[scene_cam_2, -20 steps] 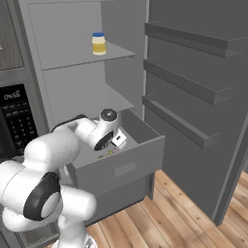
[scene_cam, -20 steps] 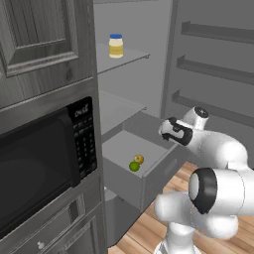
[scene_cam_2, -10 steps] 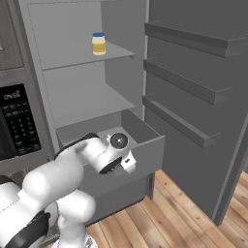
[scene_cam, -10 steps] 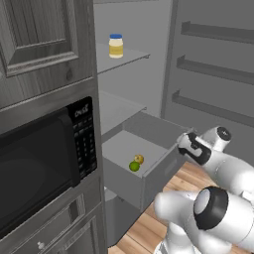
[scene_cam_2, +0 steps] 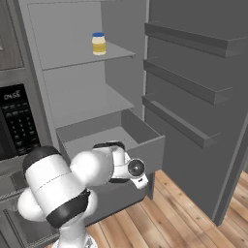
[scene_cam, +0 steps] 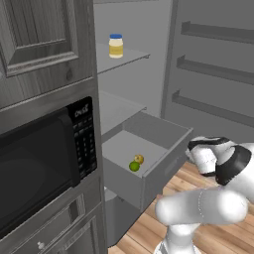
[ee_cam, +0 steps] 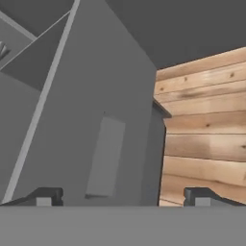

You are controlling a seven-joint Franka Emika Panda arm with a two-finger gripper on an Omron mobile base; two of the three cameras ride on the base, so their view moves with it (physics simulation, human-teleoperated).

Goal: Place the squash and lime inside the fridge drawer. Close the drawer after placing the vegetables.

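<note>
Fridge drawer (scene_cam: 149, 181) open; squash (scene_cam: 139, 159), lime (scene_cam: 134, 166) inside.

- A tall grey fridge (scene_cam_2: 87, 92) stands open, its inner walls plain and matt; two flat shelves (scene_cam_2: 92, 55) cross it
- Its door (scene_cam_2: 203, 97) swings wide to the right, with three long ledges (scene_cam_2: 189, 46) stepped down its inner face
- Left of it, a black microwave (scene_cam: 39, 163) with a keypad sits built into dark wood-grain cabinets (scene_cam: 42, 34); a panelled door above, drawers below
- The floor (scene_cam_2: 174, 213) is light wooden planks with visible knots
- Light is soft and even; shadows are faint
</note>
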